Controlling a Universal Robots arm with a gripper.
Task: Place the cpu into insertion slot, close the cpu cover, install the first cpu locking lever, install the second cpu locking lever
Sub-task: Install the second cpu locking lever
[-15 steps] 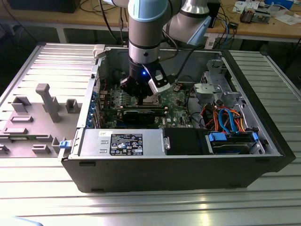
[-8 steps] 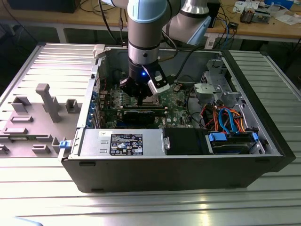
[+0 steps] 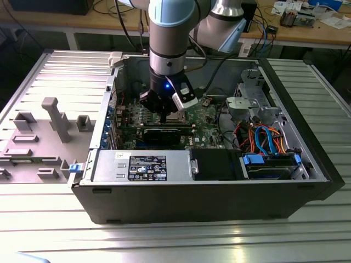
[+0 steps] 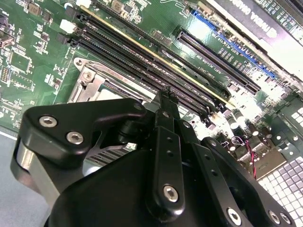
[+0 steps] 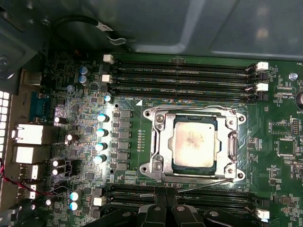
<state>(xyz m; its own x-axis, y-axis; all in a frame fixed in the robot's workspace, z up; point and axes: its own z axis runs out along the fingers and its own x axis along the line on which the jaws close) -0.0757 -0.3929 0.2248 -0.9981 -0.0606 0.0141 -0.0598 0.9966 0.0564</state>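
Observation:
The cpu (image 5: 194, 144), a silver-grey square chip, lies flat in the insertion slot (image 5: 235, 119) on the green board. The cpu cover (image 5: 161, 144), a silver frame plate, lies down around the chip, whose top shows through its window. A thin wire lever (image 5: 208, 184) runs slanted along the slot's edge nearest my gripper (image 5: 163, 195). My gripper's black fingers are together with nothing between them, their tip just beside that lever's end. In the exterior view my gripper (image 3: 164, 112) hangs low inside the open case, right by the slot (image 3: 180, 116). In the second wrist view my gripper (image 4: 165, 97) hides most of the slot (image 4: 90, 78).
Long black memory slots (image 5: 184, 75) flank the socket on two sides. A black expansion card (image 3: 164, 133) lies toward the front of the case, with the power supply (image 3: 145, 166) in front of it and a drive cage with cables (image 3: 263, 137) at the exterior view's right.

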